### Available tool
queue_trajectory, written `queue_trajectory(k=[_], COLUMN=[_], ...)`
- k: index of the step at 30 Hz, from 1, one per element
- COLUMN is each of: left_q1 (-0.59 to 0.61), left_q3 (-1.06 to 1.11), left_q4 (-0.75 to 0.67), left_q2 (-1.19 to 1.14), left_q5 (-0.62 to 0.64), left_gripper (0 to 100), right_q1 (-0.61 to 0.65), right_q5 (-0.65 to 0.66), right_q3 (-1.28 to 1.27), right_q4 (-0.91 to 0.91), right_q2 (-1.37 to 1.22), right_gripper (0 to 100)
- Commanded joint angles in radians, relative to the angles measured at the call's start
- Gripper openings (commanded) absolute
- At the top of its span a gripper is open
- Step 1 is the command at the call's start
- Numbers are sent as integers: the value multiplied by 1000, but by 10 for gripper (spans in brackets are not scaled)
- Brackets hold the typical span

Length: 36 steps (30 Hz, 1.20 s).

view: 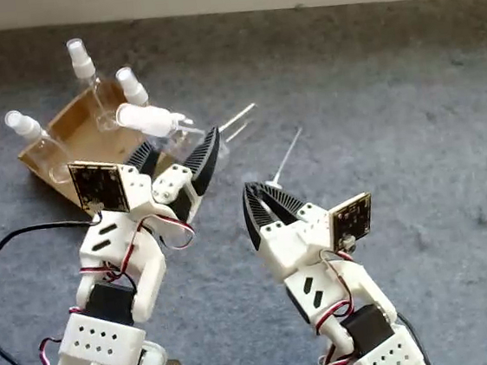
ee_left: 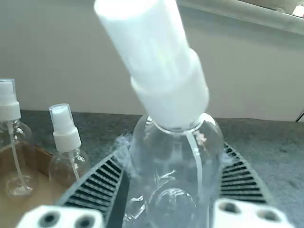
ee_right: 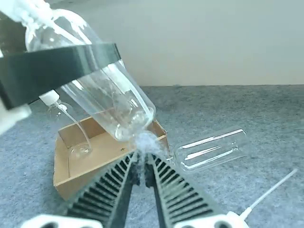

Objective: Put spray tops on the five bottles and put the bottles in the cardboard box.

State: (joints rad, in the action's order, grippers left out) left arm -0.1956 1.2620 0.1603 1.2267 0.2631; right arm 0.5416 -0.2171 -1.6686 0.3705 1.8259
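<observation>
The left end effector (view: 180, 143) is clamped around the belly of a small, clear, round plastic bottle (view: 154, 120). The bottle already wears a white plastic spray top (ee_left: 156, 66) and is held tilted, clear of the grey carpeted bench (view: 408, 87). It hangs at the near edge of the shallow brown cardboard box (view: 33, 165), where three more capped clear bottles (view: 83, 64) stand upright.

The right end effector (ee_right: 142, 164) has its jaws drawn together on nothing but a wisp of grey fluff at the tips. Just beyond it, beside the box, a fifth clear bottle (ee_right: 209, 149) lies on its side with no top. A loose white spray top with a long thin dip tube (view: 283, 163) lies on the bench just beside the right end effector.

These bottles look light, thin-walled and smooth (likely to flex or slip if squeezed hard). A moderate hold across the widest part of the body seems safest. The lying one may roll when nudged. The dip tube looks bendy, so I would take the loose top by its stiff white head.
</observation>
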Motion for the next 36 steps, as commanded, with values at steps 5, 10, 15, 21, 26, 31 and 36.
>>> queue_trajectory(k=[5, 10, 15, 21, 26, 31, 36], left_q1=[124, 208, 269, 349, 366, 369, 441], left_q3=[-211, -318, -364, -432, -481, -476, -394], left_q4=[137, 258, 310, 339, 347, 325, 115], left_q2=[13, 12, 8, -174, -374, -460, -533], left_q5=[-98, -100, -198, -209, -207, -213, -213], left_gripper=[161, 161, 161, 161, 161, 161, 161], right_q1=[-13, -13, -13, -13, -13, -13, -13], right_q5=[-8, -8, -8, -8, -8, -8, -8], right_q3=[-177, -177, -177, -177, -177, -177, -177], right_q4=[24, 25, 25, 27, 27, 27, 27], right_q2=[7, 7, 5, 5, 5, 5, 5], right_gripper=[15, 15, 15, 15, 15, 15, 15])
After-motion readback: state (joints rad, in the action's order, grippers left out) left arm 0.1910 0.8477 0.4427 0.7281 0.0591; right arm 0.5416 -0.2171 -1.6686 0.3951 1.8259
